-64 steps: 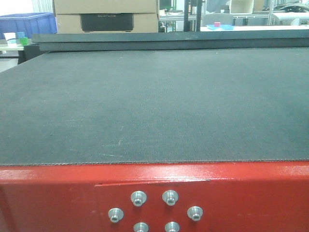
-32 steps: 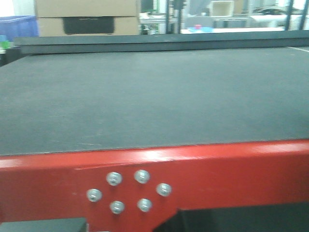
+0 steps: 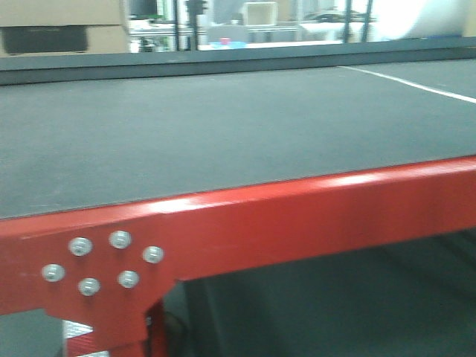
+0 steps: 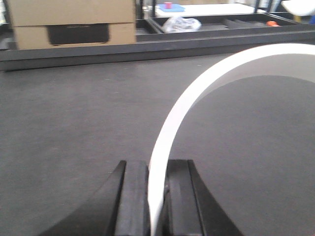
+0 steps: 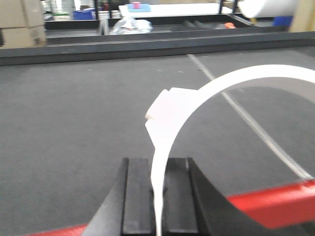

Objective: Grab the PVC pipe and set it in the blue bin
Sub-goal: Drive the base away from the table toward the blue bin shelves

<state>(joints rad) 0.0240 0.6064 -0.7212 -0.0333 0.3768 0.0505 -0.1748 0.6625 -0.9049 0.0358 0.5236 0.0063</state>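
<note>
In the left wrist view, my left gripper [image 4: 156, 167] is shut on the thin wall of a white PVC pipe [image 4: 197, 93]. The pipe curves up and to the right out of the jaws, above the dark mat [image 4: 74, 123]. The right wrist view shows my right gripper [image 5: 158, 164] shut on a white PVC pipe wall [image 5: 170, 113]. That wall arcs right over the mat and the red table frame [image 5: 275, 206]. Neither gripper nor pipe appears in the front view. The blue bin is out of view.
The dark mat [image 3: 223, 126] lies on a red frame [image 3: 297, 223] with bolts [image 3: 119, 239] at its left. A white line [image 3: 416, 85] crosses the mat at right. Cardboard boxes [image 4: 74, 19] and a raised dark ledge [image 4: 147, 49] stand at the far edge.
The front view has swung: the red frame now slants and sits higher, the boxes have slid to the far left, and the blue bin seen earlier at top left has left the view.
</note>
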